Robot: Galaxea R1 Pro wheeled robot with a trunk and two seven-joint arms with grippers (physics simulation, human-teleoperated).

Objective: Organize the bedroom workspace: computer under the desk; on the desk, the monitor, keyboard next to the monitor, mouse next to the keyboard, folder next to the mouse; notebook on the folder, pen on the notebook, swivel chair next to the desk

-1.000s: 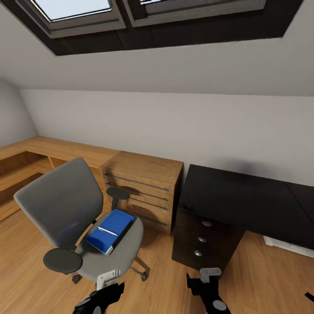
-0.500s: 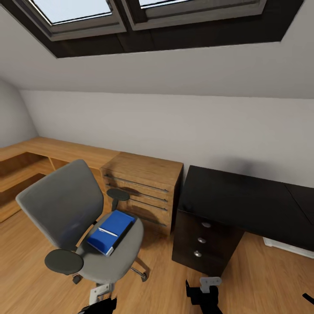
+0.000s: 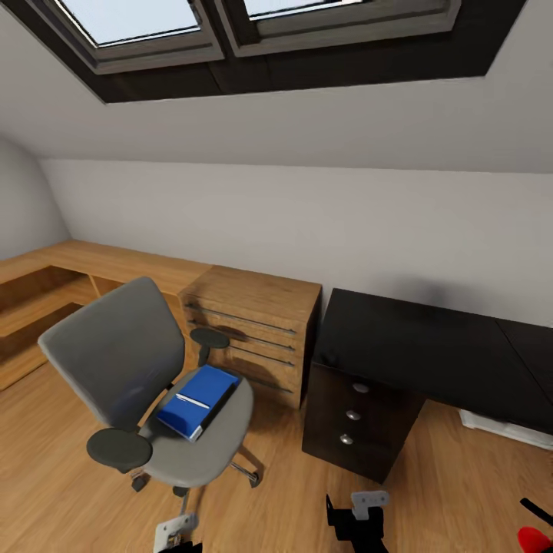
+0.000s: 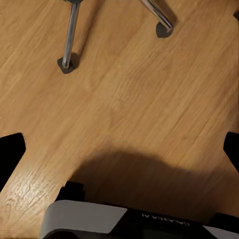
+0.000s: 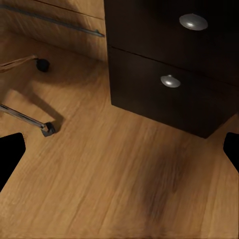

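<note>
Folder point(image 3: 197, 400) lies flat on swivel chair point(image 3: 146, 384) seat, well ahead of left gripper point(image 4: 119, 149). Both grippers, fingers spread wide and empty, hang over wooden floor point(image 5: 114, 184). Black desk point(image 3: 430, 353) stands beside right gripper point(image 5: 119, 149).

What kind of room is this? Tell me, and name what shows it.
Probably an attic home office or study: skylights set in a sloped ceiling, a grey swivel chair carrying a blue folder, a black desk with drawers, and oak shelving.

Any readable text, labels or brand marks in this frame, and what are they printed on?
"GALAXEA AI", seen upside down and partly cut off, on the dark robot body panel in the left wrist view.
Nothing readable on the folder, desk or swivel chair.
</note>
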